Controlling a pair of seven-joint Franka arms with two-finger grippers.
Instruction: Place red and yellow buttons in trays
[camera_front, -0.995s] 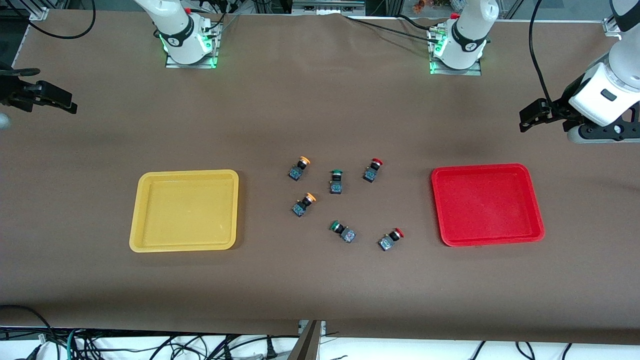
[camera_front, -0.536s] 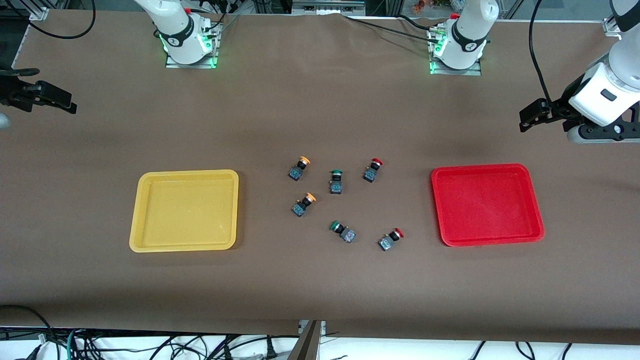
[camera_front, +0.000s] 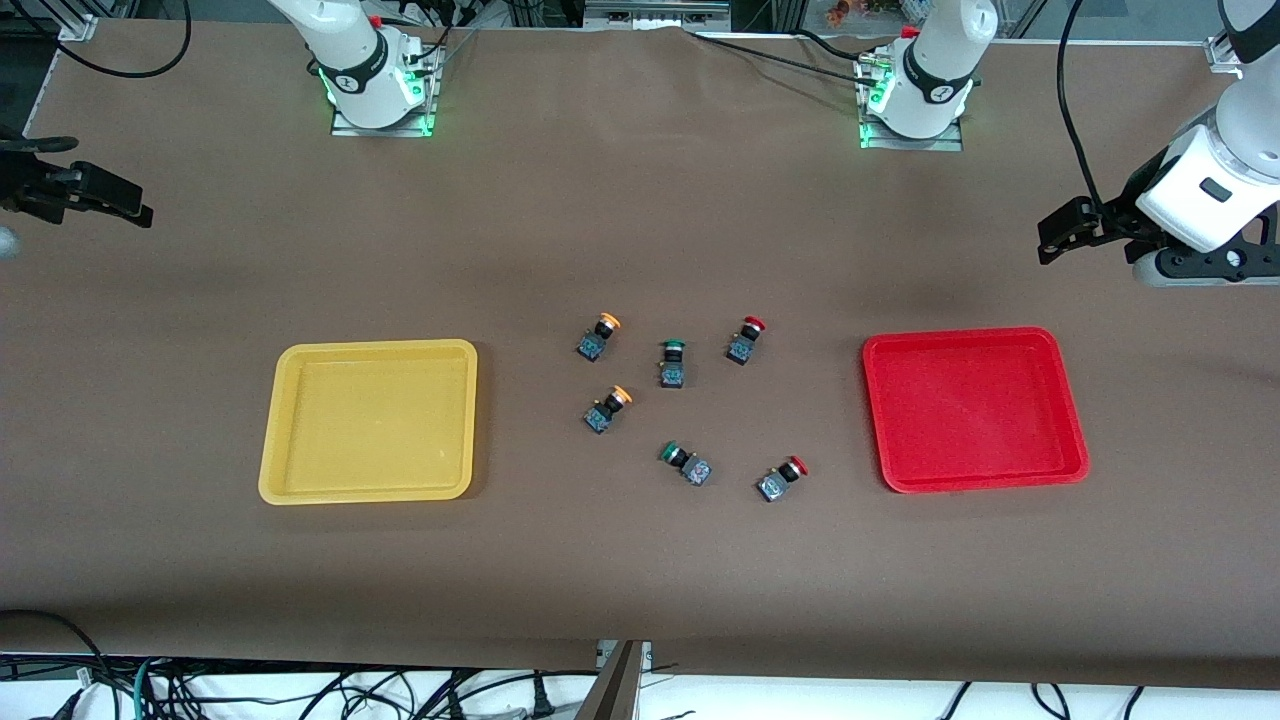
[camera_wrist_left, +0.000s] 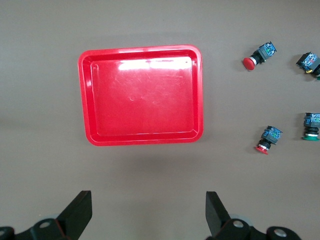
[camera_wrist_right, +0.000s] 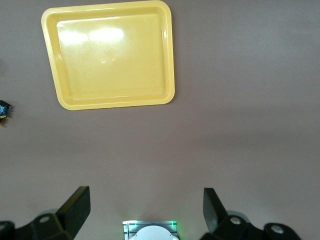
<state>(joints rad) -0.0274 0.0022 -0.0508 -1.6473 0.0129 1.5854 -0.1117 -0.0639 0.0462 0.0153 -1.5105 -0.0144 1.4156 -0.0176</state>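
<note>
Both arms are waiting high: the left gripper (camera_wrist_left: 147, 212) spread over the bench by the red tray (camera_front: 975, 408), the right gripper (camera_wrist_right: 145, 210) spread by the yellow tray (camera_front: 370, 420). The red and yellow buttons (camera_front: 745, 340) are lying between the trays, mixed with green buttons (camera_front: 672, 362), so a careless grab risks taking a green one.

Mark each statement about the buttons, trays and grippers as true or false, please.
1. Both trays, the yellow tray and the red tray, hold no buttons. True.
2. Three green buttons lie on the table. False: two do, one and another.
3. The left gripper holds a red button. False: it is open, holding nothing.
4. The right gripper is open. True.
5. The yellow buttons lie between the trays. True.
</note>
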